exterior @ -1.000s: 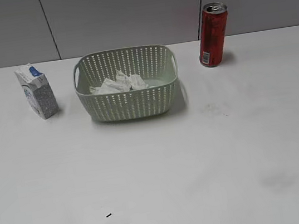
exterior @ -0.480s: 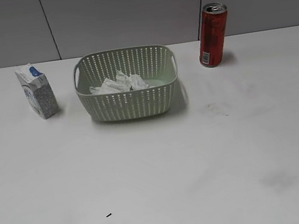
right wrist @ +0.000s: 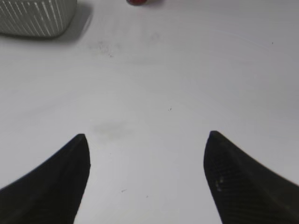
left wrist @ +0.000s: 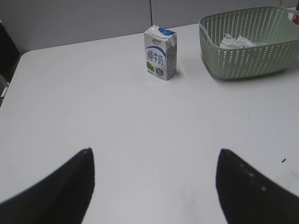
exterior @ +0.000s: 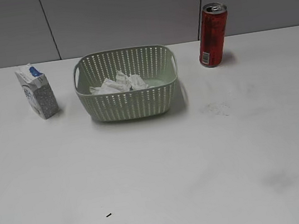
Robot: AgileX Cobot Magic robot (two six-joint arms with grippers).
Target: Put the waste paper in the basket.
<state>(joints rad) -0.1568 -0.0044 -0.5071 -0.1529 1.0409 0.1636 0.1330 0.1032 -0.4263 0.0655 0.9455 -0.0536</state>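
Note:
The pale green slotted basket [exterior: 129, 98] stands at the back middle of the table. Crumpled white waste paper [exterior: 118, 84] lies inside it, bunched to the left. The basket also shows in the left wrist view [left wrist: 243, 60] with the paper [left wrist: 236, 41] in it, and its corner shows in the right wrist view [right wrist: 37, 18]. My left gripper [left wrist: 155, 154] is open and empty over bare table, well short of the basket. My right gripper [right wrist: 145, 140] is open and empty over bare table. Neither gripper shows in the exterior view.
A white-and-blue carton [exterior: 37, 91] stands left of the basket; it also shows in the left wrist view [left wrist: 161, 52]. A red can [exterior: 213, 34] stands at the back right. The white table [exterior: 202, 166] spreads in front, with faint smudges.

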